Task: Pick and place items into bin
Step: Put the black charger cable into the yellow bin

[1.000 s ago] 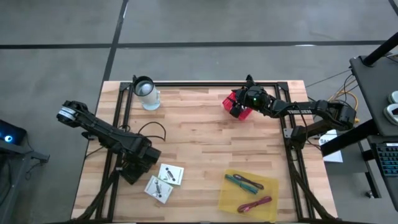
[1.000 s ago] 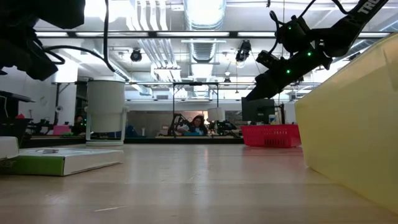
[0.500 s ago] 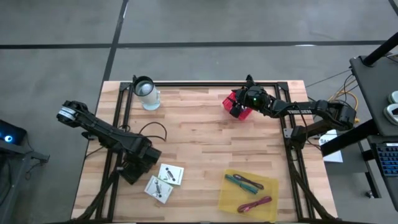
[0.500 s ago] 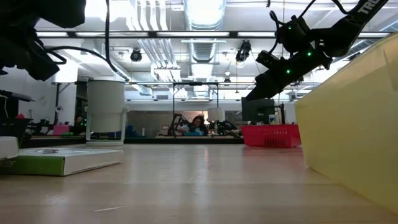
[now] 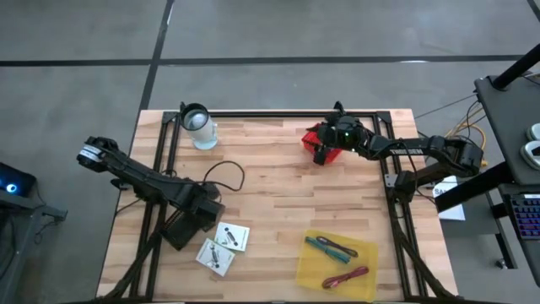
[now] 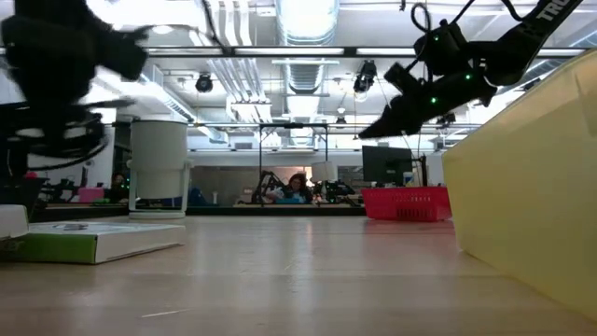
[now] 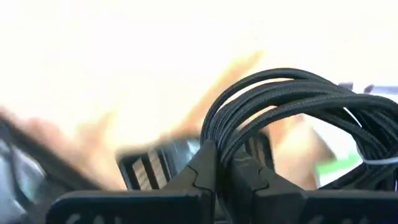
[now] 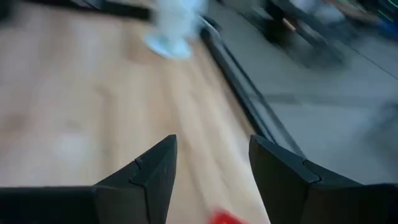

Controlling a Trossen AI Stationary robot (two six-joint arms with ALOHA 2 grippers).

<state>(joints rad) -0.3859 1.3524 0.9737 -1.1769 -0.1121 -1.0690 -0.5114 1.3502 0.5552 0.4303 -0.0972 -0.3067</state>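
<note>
Nearest to you, on the side of the yellow bin (image 5: 337,259) away from the red basket (image 5: 323,139), nothing is lying. You are looking into the bin at teal (image 5: 322,246), maroon (image 5: 342,250) and purple (image 5: 346,276) sticks, so those look done. Just beside the bin, two white cards (image 5: 224,246) are waiting on the table (image 5: 278,190). Right by them, your left gripper (image 7: 216,167) is squeezing a black cable coil (image 7: 292,106), a fat bundle of thin cords. Well apart from the bin, your right gripper (image 8: 210,162) is hanging part open with nothing in it by the red basket. I think the coil and cards are left.
</note>
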